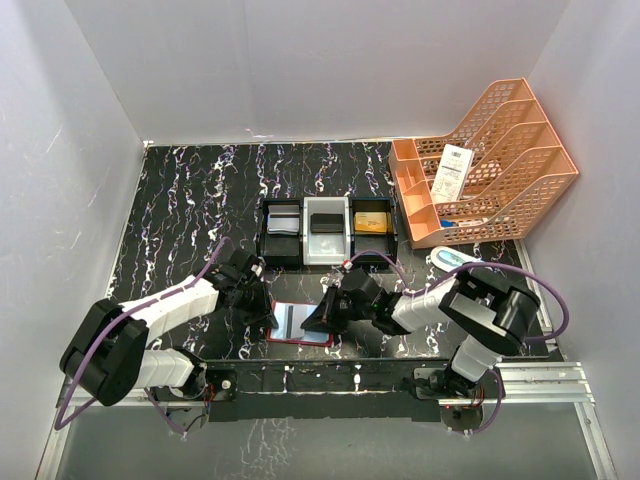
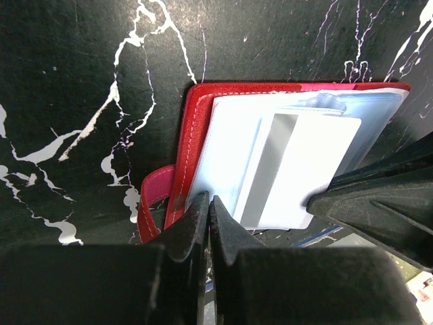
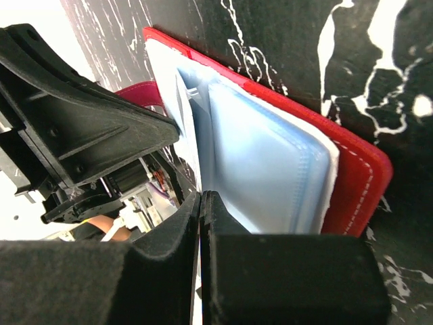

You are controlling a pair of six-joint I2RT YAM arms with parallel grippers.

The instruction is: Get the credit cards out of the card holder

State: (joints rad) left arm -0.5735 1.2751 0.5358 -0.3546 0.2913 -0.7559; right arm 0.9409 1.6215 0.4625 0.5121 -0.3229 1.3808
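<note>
The left hand [image 2: 209,211] had its fingers pressed together, tips at the near edge of the opened red card holder [image 2: 191,135], beside the pink snap tab [image 2: 152,196]. Whether they pinched the leather could not be told. The right hand [image 3: 201,203] was likewise closed, its tips against the edge of the pale blue plastic sleeves [image 3: 264,162], and any grip there was unclear. The card holder lay flat on the desk [image 1: 180,200] between the two hands. A white credit card [image 2: 298,162] with a grey stripe lay askew on the sleeves, just ahead of the left hand, one corner meeting the right hand's fingertip. Beyond both hands stood a three-compartment tray [image 1: 303,240].
</note>
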